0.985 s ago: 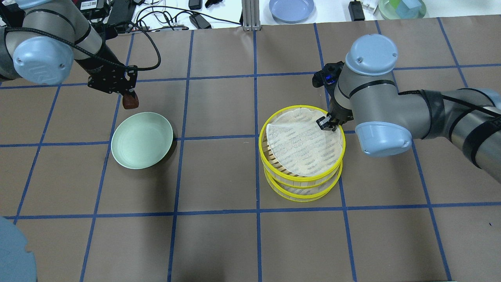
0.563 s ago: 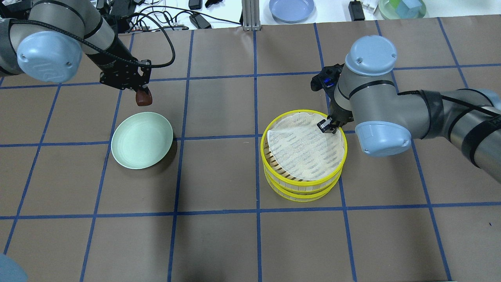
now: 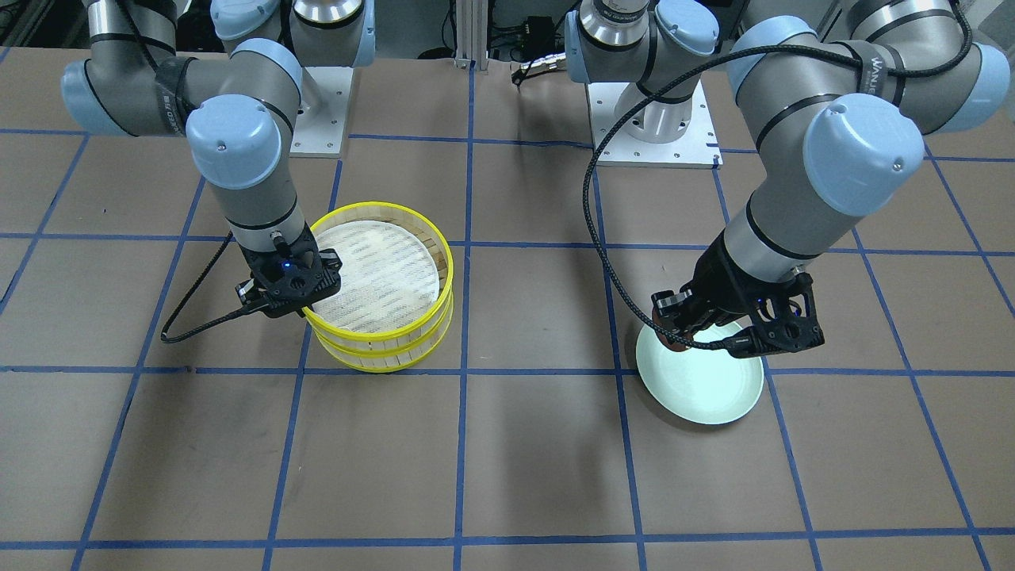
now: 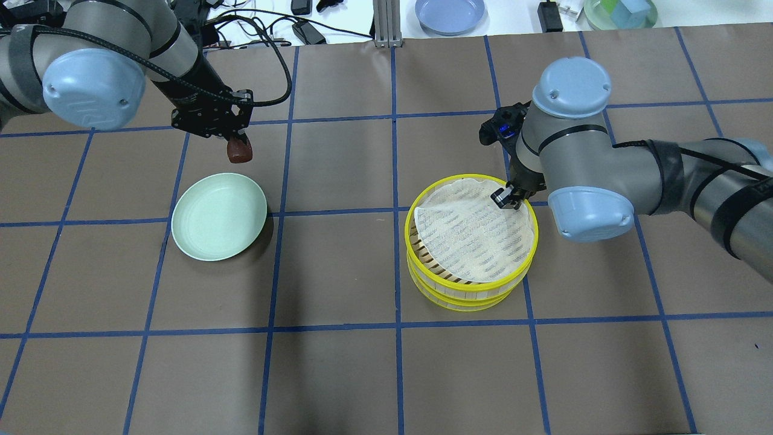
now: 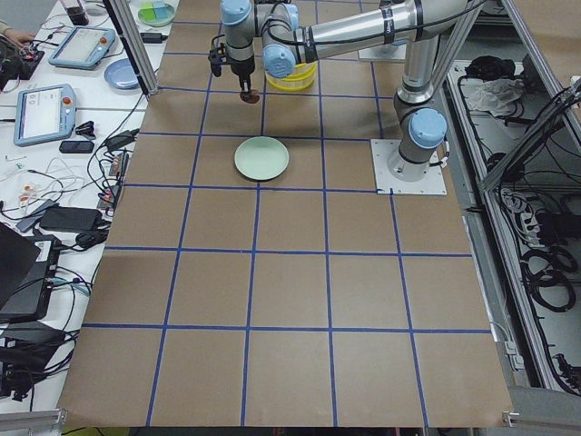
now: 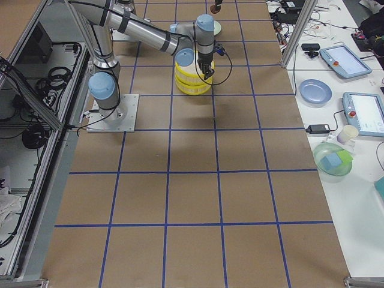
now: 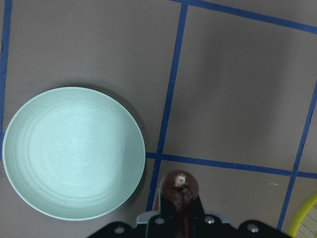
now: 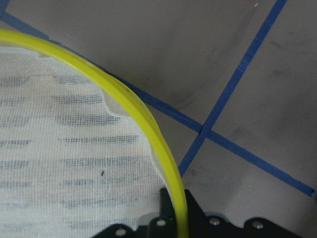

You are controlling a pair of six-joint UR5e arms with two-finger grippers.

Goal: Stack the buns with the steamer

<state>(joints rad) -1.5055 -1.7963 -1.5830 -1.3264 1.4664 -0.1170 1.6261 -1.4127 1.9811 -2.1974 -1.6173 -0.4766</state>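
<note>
The left gripper (image 4: 234, 140) is clamped on the dark reddish-brown oblong bun (image 4: 240, 151), holding it in the air over the brown papered table (image 4: 338, 374) — just beside the pale green round plate (image 4: 218, 207), not over it. The right gripper (image 4: 506, 198) pinches the far rim of the yellow-rimmed bamboo steamer stack (image 4: 465, 289) — its top tier lined with white mesh cloth (image 4: 468, 232).

Lower steamer tier (image 4: 462, 301) covered, brown bun (image 4: 240, 151) partly hidden

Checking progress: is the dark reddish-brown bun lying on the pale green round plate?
No, the left gripper holds the reddish-brown bun beside the green plate.
</note>
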